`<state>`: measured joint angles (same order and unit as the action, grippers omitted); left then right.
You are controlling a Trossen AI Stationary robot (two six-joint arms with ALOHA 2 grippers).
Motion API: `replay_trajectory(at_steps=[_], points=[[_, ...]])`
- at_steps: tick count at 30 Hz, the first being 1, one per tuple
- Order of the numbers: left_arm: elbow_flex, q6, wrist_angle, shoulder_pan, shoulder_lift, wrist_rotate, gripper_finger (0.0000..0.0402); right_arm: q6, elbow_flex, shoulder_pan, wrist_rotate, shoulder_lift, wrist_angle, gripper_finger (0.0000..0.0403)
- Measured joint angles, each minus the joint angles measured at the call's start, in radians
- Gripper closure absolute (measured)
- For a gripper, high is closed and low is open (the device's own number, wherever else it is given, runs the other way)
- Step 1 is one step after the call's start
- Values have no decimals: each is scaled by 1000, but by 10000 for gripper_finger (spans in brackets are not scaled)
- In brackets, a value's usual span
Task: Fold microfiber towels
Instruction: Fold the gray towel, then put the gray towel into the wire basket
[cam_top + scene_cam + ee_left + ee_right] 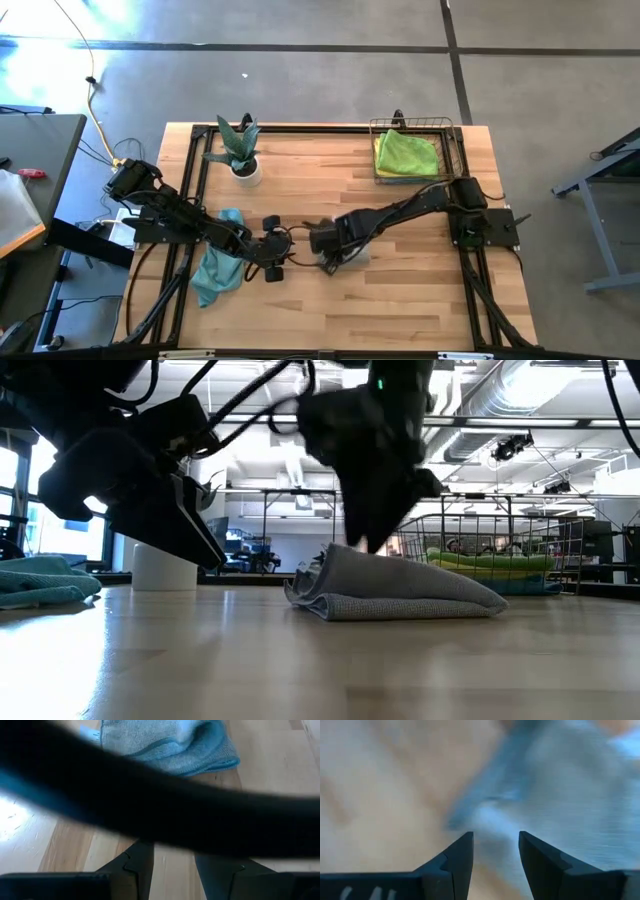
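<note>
Near the tabletop middle, well in front of the wire basket: grey towel lying bunched, right claw spread just above it. Left claw spread too, empty, beside the teal towel. Best to pinch one grey edge only and draw it flat.

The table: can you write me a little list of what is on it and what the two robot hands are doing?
table: light wood
grey towel: crumpled in the middle
teal towel: bunched near the left arm
basket: wire, at the far right corner, holding lime green towel
plant: in a white pot, far left
right gripper: over the grey towel, fingers apart
left gripper: just above bare wood beside the teal towel, fingers apart, empty
</note>
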<state>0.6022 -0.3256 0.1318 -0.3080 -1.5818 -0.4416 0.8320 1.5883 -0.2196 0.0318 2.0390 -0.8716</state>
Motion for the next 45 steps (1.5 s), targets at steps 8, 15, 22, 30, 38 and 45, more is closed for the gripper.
replay_trajectory(at_steps=[8,15,22,30,38,45], points=[[0,-3,0,0,0,-1,275,10,0,-57,31,-28,7,254],[0,-34,2,0,0,-20,275,95,0,-56,351,-24,-114,254],[0,-21,3,0,0,-40,275,87,0,-79,286,17,-20,254],[0,-21,3,0,0,-42,275,103,0,-103,60,56,97,254],[-1,-20,19,0,0,-61,275,91,0,-120,73,18,35,254],[-1,174,270,0,0,-101,275,158,1,-140,314,14,-115,254]])
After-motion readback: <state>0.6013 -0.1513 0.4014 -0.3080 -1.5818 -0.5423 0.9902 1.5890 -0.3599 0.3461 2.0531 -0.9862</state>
